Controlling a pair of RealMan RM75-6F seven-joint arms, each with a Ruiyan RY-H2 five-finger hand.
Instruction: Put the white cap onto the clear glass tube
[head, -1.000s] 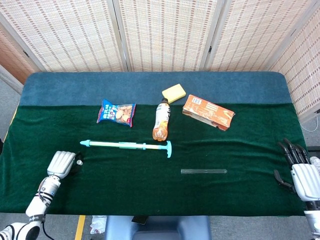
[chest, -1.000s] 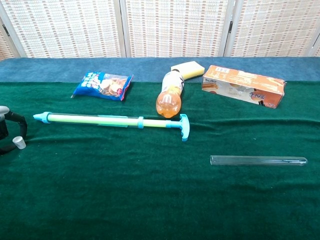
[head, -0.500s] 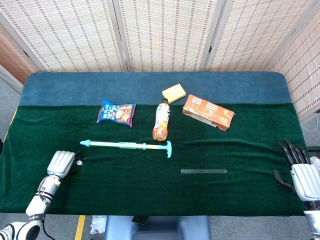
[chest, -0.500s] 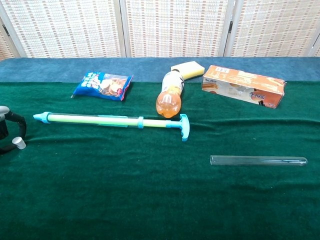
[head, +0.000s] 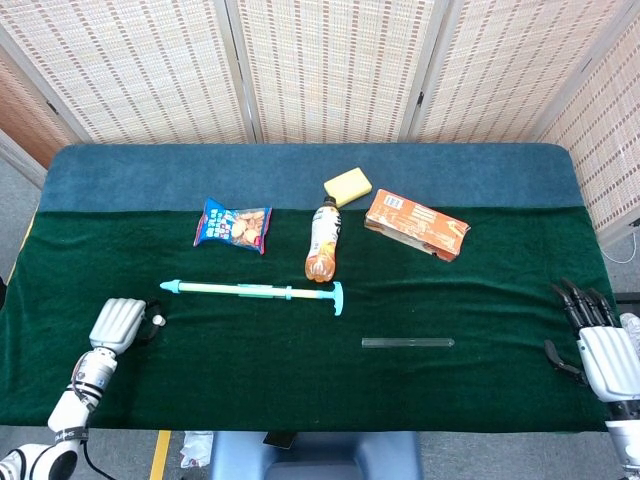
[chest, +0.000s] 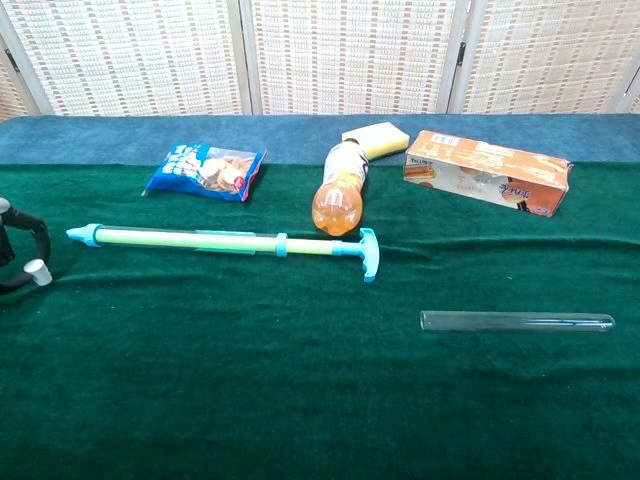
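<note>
The small white cap (head: 157, 321) (chest: 38, 272) is pinched between the dark fingertips (chest: 40, 238) of my left hand (head: 118, 325) at the table's front left, slightly above the green cloth. The clear glass tube (head: 407, 343) (chest: 516, 322) lies flat on the cloth at the front right, its length running left to right, far from the cap. My right hand (head: 600, 345) hangs at the table's right edge with its fingers spread and nothing in it. It stands well to the right of the tube and does not show in the chest view.
A teal and pale green hand pump (head: 250, 291) (chest: 225, 242) lies between cap and tube. Behind it are a blue snack bag (head: 233, 225), an orange drink bottle (head: 322, 243) on its side, a yellow sponge (head: 348, 186) and an orange box (head: 416, 224).
My left hand has shifted a little left and risen, and the white cap has come up off the cloth with it. The right hand has barely moved.
</note>
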